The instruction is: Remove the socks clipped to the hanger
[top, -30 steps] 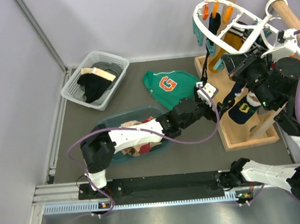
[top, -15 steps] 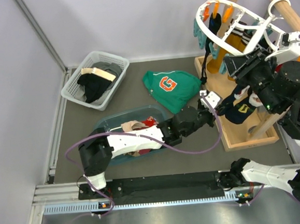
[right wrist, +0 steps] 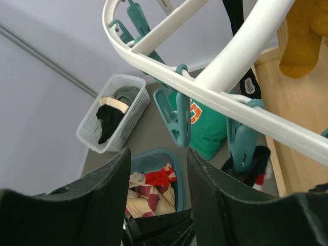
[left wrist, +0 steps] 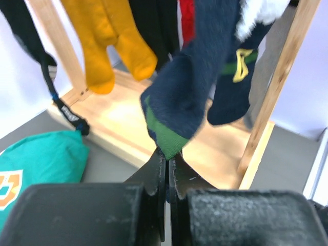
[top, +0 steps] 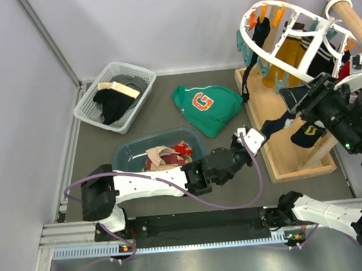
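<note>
My left gripper is clenched on the green toe of a navy sock. The pads pinch only the toe's very tip, and the sock runs taut from there up toward the hanger. Its top end is out of sight in my wrist view, so I can't tell whether a clip holds it. My right gripper stands released, nothing between its fingers, just under the hanger's rim with a teal clip right in front of it. As I judge it, the step is to draw this sock down and away to the bin, where other socks lie. To do it well I should pull along the sock's length, low and toward the bin, steadily and without a jerk, because my bite is shallow and the knit could slip out of the pads. If the sock resists, it would be better for my right gripper to squeeze the clip open than for me to tug harder. The hanger hangs only by its hook on the pole and would swing, shaking the mustard socks and the rest. I should also steer the sock past the edge of the wooden base and let go only over the bin.
</note>
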Tool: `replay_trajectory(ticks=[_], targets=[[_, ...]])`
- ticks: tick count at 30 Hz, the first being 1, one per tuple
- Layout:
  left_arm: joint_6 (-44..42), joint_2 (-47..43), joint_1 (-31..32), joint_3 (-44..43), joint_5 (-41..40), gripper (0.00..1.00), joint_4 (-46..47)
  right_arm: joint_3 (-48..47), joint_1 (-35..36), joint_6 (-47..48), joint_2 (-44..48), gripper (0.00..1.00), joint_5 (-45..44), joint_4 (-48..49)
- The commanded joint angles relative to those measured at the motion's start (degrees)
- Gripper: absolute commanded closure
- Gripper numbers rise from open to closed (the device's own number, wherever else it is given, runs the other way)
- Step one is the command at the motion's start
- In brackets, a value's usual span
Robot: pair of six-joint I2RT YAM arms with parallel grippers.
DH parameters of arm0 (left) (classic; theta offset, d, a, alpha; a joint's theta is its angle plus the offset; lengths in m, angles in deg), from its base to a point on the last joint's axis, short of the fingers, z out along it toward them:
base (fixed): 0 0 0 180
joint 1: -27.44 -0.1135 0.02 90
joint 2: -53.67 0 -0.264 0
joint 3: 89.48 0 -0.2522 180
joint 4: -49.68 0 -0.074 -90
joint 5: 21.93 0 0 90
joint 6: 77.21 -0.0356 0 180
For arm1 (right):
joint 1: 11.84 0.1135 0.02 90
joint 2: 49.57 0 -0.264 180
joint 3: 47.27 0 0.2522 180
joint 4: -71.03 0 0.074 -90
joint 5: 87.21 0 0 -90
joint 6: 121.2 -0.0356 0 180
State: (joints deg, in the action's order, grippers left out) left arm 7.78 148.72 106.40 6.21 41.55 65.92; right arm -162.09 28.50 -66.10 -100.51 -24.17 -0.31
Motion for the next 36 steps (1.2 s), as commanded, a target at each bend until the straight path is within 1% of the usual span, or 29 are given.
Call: replay_trajectory(ticks=[1, 3, 6, 10, 12, 18, 23, 28, 31, 32, 36], targets=[[-2.0, -3.5, 1.0, 1.5, -4.7, 1.00, 3.0, -10.2, 0.2, 4.1, -3.3, 0.53, -0.6, -7.7], [-2.5, -4.0, 1.3, 1.8, -5.3, 1.00, 2.7, -12.8, 0.3, 4.5, -3.6, 0.53, -0.4, -9.3], [-3.4, -4.9, 2.2, 2.3, -7.0, 1.00, 2.5, -12.2, 0.3, 6.2, -2.2, 0.53, -1.0, -10.4], [-4.7, -6.1, 2.8, 3.7, -9.8, 1.00, 3.3, -13.8, 0.3, 5.2, -2.9, 0.53, -6.3, -13.8], [-5.6, -6.6, 3.4, 4.3, -11.6, 1.00, 4.0, -15.0, 0.3, 4.9, -4.1, 0.55, -7.1, -15.9], [-13.8, -6.1, 6.8, 4.1, -18.2, 1.00, 7.1, -16.7, 0.2, 4.7, -7.1, 0.55, -9.0, -17.9], [-18.4, -4.1, 8.4, 2.8, -21.8, 1.00, 7.8, -16.1, 0.2, 5.0, -8.9, 0.55, -8.4, -15.6], [-21.6, -3.2, 9.5, 2.1, -23.4, 1.00, 9.4, -18.6, 0.3, 4.6, -11.7, 0.55, -11.1, -16.7], [-22.7, -2.8, 9.9, 1.7, -23.7, 1.00, 9.8, -21.5, 0.3, 4.5, -14.2, 0.55, -13.4, -19.8], [-22.7, -2.8, 9.9, 1.6, -23.7, 1.00, 9.9, -23.6, 0.3, 4.4, -15.7, 0.55, -13.8, -22.2], [-23.0, -2.2, 10.0, 1.5, -23.9, 1.00, 9.9, -25.4, 1.5, 3.3, -17.4, 0.54, -17.8, -25.4]])
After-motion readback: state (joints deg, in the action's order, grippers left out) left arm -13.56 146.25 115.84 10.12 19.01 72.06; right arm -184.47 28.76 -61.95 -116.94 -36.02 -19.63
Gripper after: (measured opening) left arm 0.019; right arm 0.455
